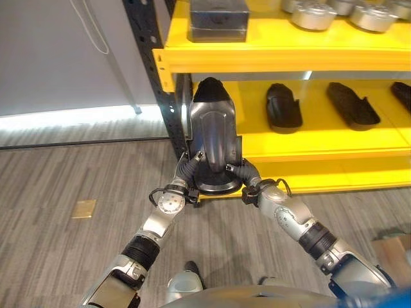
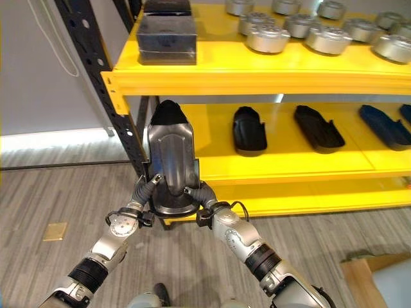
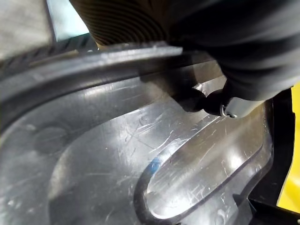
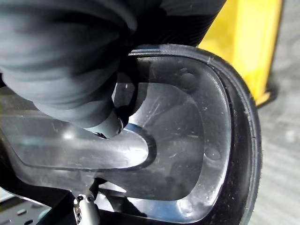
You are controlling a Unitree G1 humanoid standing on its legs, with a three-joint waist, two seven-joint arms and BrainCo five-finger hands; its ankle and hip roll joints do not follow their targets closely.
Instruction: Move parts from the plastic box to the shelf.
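Left eye view: left hand [image 1: 187, 168] and right hand [image 1: 247, 175] clamp the near end of a dark grey moulded part [image 1: 214, 140], fingers curled on its rim; long axis points away toward the yellow shelf [image 1: 334, 149], far tip at the shelf's left end beside the black upright [image 1: 151, 70]. Right eye view: same; similar black parts [image 2: 248, 131] already on that shelf. Wrist views: a dark fingertip [image 3: 192, 100] presses the scratched surface. No legible writing.

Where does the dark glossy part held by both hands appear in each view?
Left eye view: dark part centre, before the yellow shelf.
Right eye view: left of centre.
Left wrist view: close behind the left hand.
Right wrist view: behind the right hand.
Shared landmark: yellow shelf.
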